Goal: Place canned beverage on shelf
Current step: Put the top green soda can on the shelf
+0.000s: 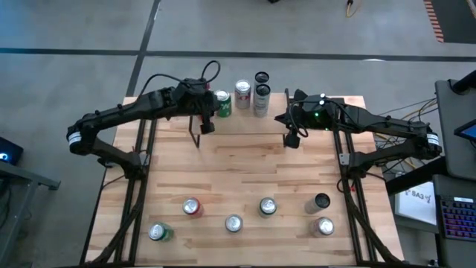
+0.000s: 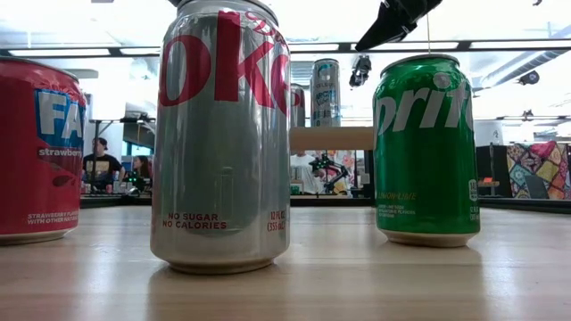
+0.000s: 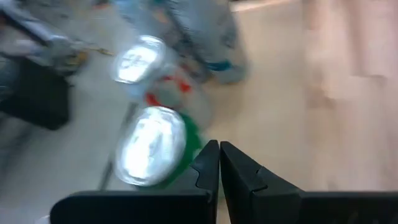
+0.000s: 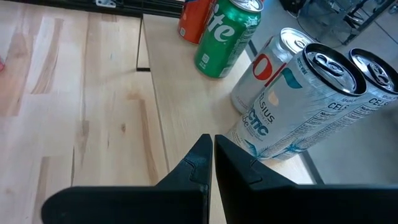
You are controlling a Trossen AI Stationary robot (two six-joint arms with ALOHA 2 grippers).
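Note:
The shelf (image 1: 245, 125) stands at the table's far middle, and several canned beverages stand upright on it: a green can (image 1: 223, 104), a silver and red can (image 1: 242, 93) and two tall cans (image 1: 261, 97). My left gripper (image 1: 207, 124) hangs shut above the shelf's left end, just beside the green can (image 3: 152, 146). I see no contact between them. My right gripper (image 1: 291, 138) hangs shut off the shelf's right end, with the tall cans (image 4: 298, 106) ahead of its fingers (image 4: 212, 155). An orange can (image 4: 196, 18) stands beyond the green one (image 4: 225, 37).
Several more cans stand upright on the near half of the table: a red one (image 1: 192, 207), green ones (image 1: 158, 233) (image 1: 268, 207), silver ones (image 1: 233, 223) (image 1: 324, 226) and a dark one (image 1: 321, 201). Bare wood lies between them and the shelf.

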